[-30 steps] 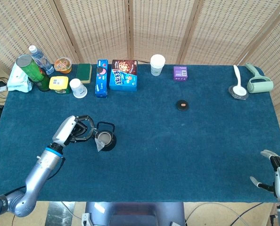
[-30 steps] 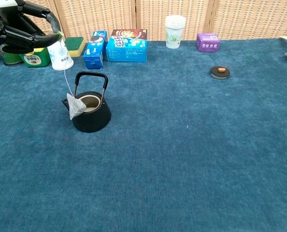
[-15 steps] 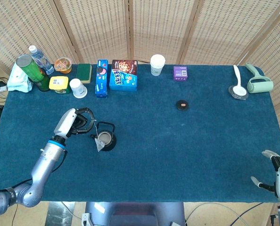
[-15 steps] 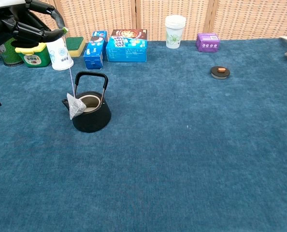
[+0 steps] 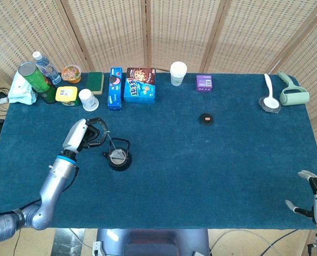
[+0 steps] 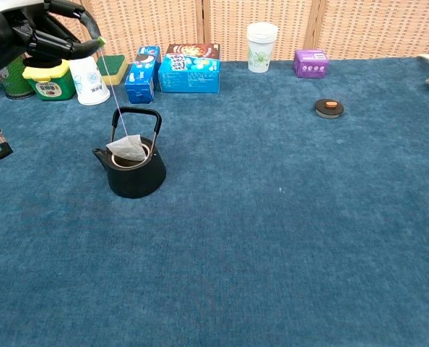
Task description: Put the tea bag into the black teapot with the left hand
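Note:
The black teapot (image 5: 118, 159) (image 6: 135, 172) stands on the blue table left of centre, lid off, handle upright. A pale tea bag (image 6: 128, 150) (image 5: 116, 155) hangs by its string right over the pot's open mouth, its lower edge at the rim. My left hand (image 5: 87, 134) (image 6: 47, 32) pinches the string's top end, up and to the left of the pot. My right hand (image 5: 314, 200) sits at the table's near right corner, fingers spread, holding nothing.
The pot's small black lid (image 5: 206, 119) (image 6: 329, 108) lies mid-table. Along the back edge stand a white cup (image 6: 89, 80), blue snack boxes (image 6: 188, 69), a paper cup (image 6: 261, 47), a purple box (image 6: 310, 63), jars and a bottle (image 5: 45, 68).
The left hand shifted toward the back. The tea bag swung from the pot's left outer side to over its opening.

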{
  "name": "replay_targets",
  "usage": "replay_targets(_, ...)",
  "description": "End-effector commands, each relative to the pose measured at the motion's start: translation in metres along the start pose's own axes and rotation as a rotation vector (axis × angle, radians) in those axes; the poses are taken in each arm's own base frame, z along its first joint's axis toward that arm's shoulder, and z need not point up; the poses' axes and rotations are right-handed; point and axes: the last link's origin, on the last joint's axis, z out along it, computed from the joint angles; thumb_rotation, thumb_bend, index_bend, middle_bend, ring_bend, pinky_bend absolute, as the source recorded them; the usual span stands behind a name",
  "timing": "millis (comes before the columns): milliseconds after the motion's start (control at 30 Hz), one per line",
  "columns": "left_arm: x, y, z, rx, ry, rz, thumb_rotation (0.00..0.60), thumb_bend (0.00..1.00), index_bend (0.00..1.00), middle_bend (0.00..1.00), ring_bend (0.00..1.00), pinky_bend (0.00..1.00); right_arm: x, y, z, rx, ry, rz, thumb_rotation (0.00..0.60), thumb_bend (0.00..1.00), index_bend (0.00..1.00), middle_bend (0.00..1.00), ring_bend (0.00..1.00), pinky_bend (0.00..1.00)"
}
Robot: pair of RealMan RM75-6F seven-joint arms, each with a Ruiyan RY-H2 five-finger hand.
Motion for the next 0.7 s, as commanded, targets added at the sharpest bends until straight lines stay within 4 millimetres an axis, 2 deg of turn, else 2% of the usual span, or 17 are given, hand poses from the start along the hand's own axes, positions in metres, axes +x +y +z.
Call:
replay_targets(33, -0.002, -0.001, -0.002, 0.003, -0.016, 0.006, 0.6, 0.55, 0.69, 1.0, 1.0, 0.98, 0.0, 0.0, 0.0, -0.001, 0.0, 0.0, 0.6, 0.02, 0.24, 0.22, 0.23, 0.16)
replay_targets(300, -0.003, -0.007, -0.022, 0.017, -0.047, 0.013, 0.6, 0.55, 0.69, 1.0, 1.0, 0.98, 0.001, 0.002, -0.002, -0.001, 0.002, 0.001, 0.6, 0.02, 0.24, 0.22, 0.23, 0.16)
replay_targets(567, -0.002, -0.024, -0.065, 0.07, -0.118, 0.054, 0.6, 0.55, 0.69, 1.0, 1.0, 0.98, 0.001, 0.0, -0.002, 0.005, 0.0, -0.002, 0.6, 0.02, 0.24, 0.22, 0.23, 0.16)
replay_targets(700, 0.0, -0.032, -0.079, 0.105, -0.148, 0.08, 0.6, 0.55, 0.69, 1.0, 1.0, 0.98, 0.0, -0.001, -0.001, 0.01, -0.003, -0.004, 0.6, 0.02, 0.24, 0.22, 0.23, 0.16)
